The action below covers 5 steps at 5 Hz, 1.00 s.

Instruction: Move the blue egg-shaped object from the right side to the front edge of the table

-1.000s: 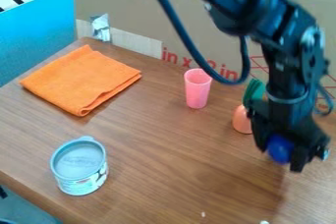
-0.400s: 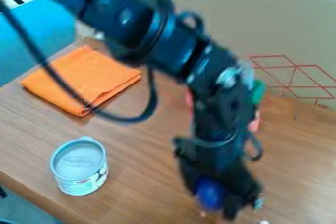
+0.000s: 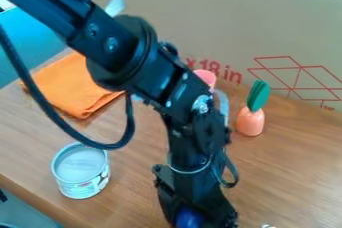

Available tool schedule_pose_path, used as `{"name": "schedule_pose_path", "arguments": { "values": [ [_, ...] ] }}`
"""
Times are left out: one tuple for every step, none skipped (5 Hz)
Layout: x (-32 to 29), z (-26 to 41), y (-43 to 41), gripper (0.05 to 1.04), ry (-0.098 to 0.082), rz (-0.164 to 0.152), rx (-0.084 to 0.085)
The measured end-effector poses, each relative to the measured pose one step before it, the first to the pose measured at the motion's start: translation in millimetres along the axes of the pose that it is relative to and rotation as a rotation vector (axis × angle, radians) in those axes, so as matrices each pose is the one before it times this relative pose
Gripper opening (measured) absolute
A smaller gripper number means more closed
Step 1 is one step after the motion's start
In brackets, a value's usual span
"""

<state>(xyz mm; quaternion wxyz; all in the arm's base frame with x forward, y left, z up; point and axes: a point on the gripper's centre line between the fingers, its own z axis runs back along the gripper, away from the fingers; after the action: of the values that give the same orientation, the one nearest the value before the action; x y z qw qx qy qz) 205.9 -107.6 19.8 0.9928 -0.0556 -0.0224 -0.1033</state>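
- Gripper [image 3: 194, 220]: near the bottom edge, fingers closed around a round blue object [image 3: 188, 217], parted only by its width.
- Progress: grasp appears made; release outstanding.
- Pink cup [image 3: 206, 77]: upright behind the arm, partly hidden; contents cannot be determined.
- Tin [image 3: 80, 167]: upright, apart from the gripper, apparently lidded; contents unverified.
- Orange cloth [image 3: 73, 87]: folded, beyond the tin.

Black jaws [image 3: 194, 221] around blue object [image 3: 189, 217], tin [image 3: 80, 164], orange cloth [image 3: 72, 84], toy carrot [image 3: 250, 121]
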Motion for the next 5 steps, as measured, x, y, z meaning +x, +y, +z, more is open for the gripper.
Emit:
{"name": "schedule_pose_path", "arguments": {
  "values": [
    [-1.63,-3.07,1.98,0.829,0.0099,0.0101,-0.0068],
    [-0.25,1.35,3.02,0.901,-0.0047,0.0122,-0.0117],
    [-3.64,8.64,0.32,1.001,-0.0163,-0.0124,0.0046],
    [7.02,29.55,-2.93,1.001,-0.1093,-0.0259,0.0172],
    [1.96,13.94,10.68,1.001,-0.0317,0.0263,0.0231]
  ]
}}
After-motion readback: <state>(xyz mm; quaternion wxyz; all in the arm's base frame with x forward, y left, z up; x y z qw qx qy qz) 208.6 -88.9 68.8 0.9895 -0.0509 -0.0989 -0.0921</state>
